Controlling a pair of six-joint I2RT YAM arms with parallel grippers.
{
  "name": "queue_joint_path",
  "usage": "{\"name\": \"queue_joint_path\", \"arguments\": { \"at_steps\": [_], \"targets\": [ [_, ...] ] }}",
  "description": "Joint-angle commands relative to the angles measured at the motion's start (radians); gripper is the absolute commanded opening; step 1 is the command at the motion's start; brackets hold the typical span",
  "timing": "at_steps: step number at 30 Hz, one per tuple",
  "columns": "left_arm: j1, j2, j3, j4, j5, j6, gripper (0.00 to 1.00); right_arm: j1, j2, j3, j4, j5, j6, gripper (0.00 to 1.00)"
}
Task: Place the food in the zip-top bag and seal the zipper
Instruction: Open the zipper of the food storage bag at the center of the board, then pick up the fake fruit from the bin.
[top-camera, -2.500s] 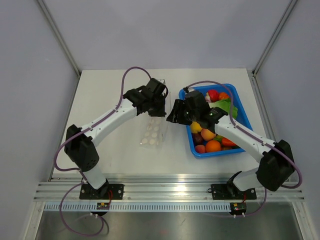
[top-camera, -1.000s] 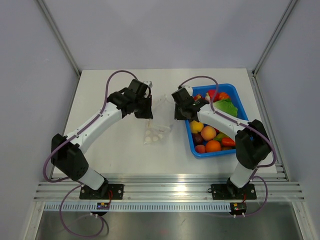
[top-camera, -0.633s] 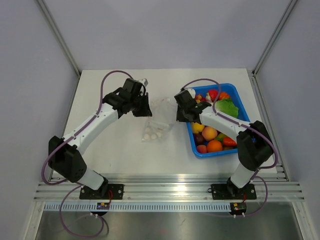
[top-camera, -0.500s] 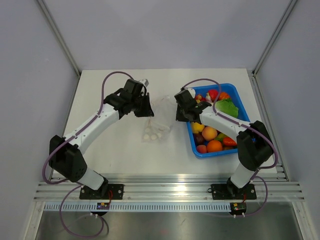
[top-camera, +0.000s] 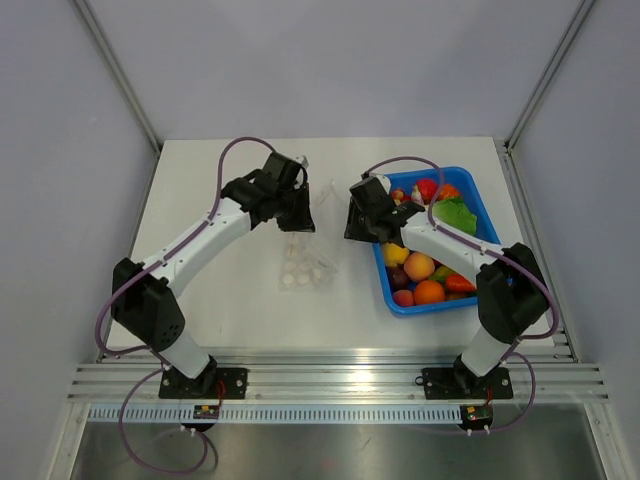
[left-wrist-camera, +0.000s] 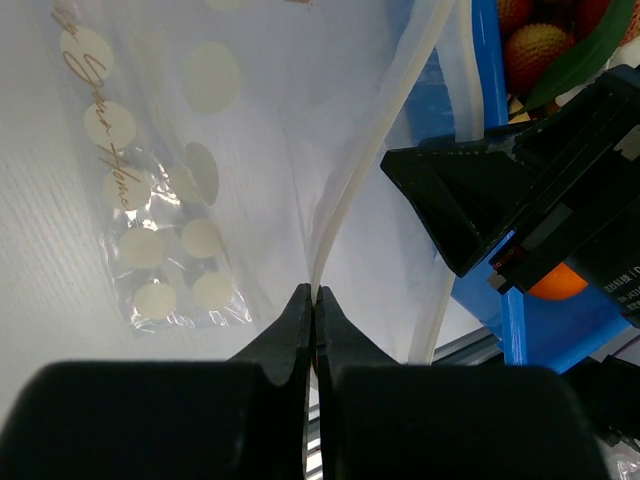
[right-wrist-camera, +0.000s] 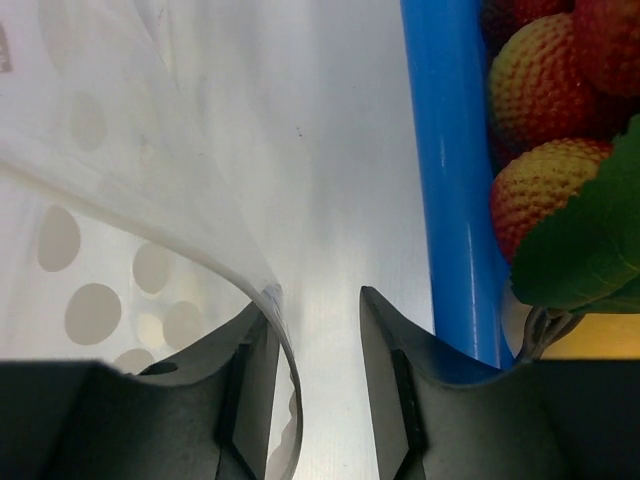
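Two arms reaching in over the white tabletop (top-camera: 220, 290), wrists close together near its middle. Pinches, with the left gripper (left-wrist-camera: 313, 296), the clear, floppy plastic zip-top bag (left-wrist-camera: 180, 140) printed with rows of white dots: jaws pressed flat together on the pale zipper (left-wrist-camera: 355, 155) strip along the mouth edge. Holds that far end raised off the surface and leaves the near end lying crumpled on the table, just left of the blue rectangular plastic tray (right-wrist-camera: 440, 150). Shows, in the left wrist view, a second pale strip running apart from the pinched one, over toward the other arm's black fingers. Has the right gripper (right-wrist-camera: 315, 300) just right of the bag and right at the tray's far-left corner, jaws spread with a plain gap between them. Shows, in the right wrist view, a curled edge of the film lying against the inner face of the finger (right-wrist-camera: 250, 370) at the left of that view, touching it but not clamped, with the opposite finger apart from it, beside the tray's blue wall. Finds the small, colourful plastic toy food (top-camera: 418, 268) in the tray: leafy green lettuce (top-camera: 455, 214) at the far right, knobbly red-and-yellow berries (right-wrist-camera: 545, 90) by the left wall, a round orange piece (top-camera: 427, 292) toward the near end. Cannot tell whether the film's curled edge belongs to the mouth or to a side of the bag.
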Motion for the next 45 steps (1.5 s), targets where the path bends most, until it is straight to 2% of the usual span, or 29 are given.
{"name": "queue_joint_path", "arguments": {
  "at_steps": [1, 11, 16, 23, 27, 28, 29, 31, 33, 38, 45],
  "targets": [
    [-0.022, 0.027, 0.057, -0.029, -0.036, 0.021, 0.0, 0.002, -0.067, 0.046, 0.042, -0.032, 0.021, 0.45],
    [-0.052, 0.07, 0.091, -0.063, -0.078, 0.03, 0.0, 0.004, -0.107, 0.067, 0.046, -0.075, 0.019, 0.54],
    [-0.055, 0.073, 0.094, -0.066, -0.086, 0.03, 0.0, 0.012, -0.165, 0.061, 0.028, -0.087, 0.022, 0.62],
    [-0.056, 0.075, 0.095, -0.066, -0.091, 0.031, 0.0, -0.004, -0.358, 0.021, -0.07, 0.103, -0.007, 0.66],
    [-0.059, 0.077, 0.097, -0.067, -0.089, 0.031, 0.0, -0.091, -0.438, -0.05, -0.127, 0.123, -0.005, 0.69],
    [-0.059, 0.077, 0.095, -0.066, -0.088, 0.031, 0.0, -0.155, -0.451, -0.069, -0.148, 0.115, 0.022, 0.71],
    [-0.059, 0.075, 0.095, -0.066, -0.089, 0.03, 0.0, -0.187, -0.466, -0.092, -0.152, 0.105, 0.037, 0.79],
    [-0.061, 0.072, 0.097, -0.064, -0.095, 0.031, 0.0, -0.252, -0.526, -0.158, -0.149, 0.086, 0.091, 0.83],
    [-0.061, 0.07, 0.1, -0.066, -0.094, 0.03, 0.0, -0.261, -0.582, -0.202, -0.147, 0.111, 0.119, 0.86],
    [-0.062, 0.072, 0.105, -0.067, -0.095, 0.03, 0.0, -0.261, -0.624, -0.242, -0.166, 0.123, 0.182, 0.86],
    [-0.067, 0.075, 0.109, -0.071, -0.092, 0.031, 0.0, -0.26, -0.512, -0.273, -0.222, 0.086, 0.085, 0.84]
  ]
}}
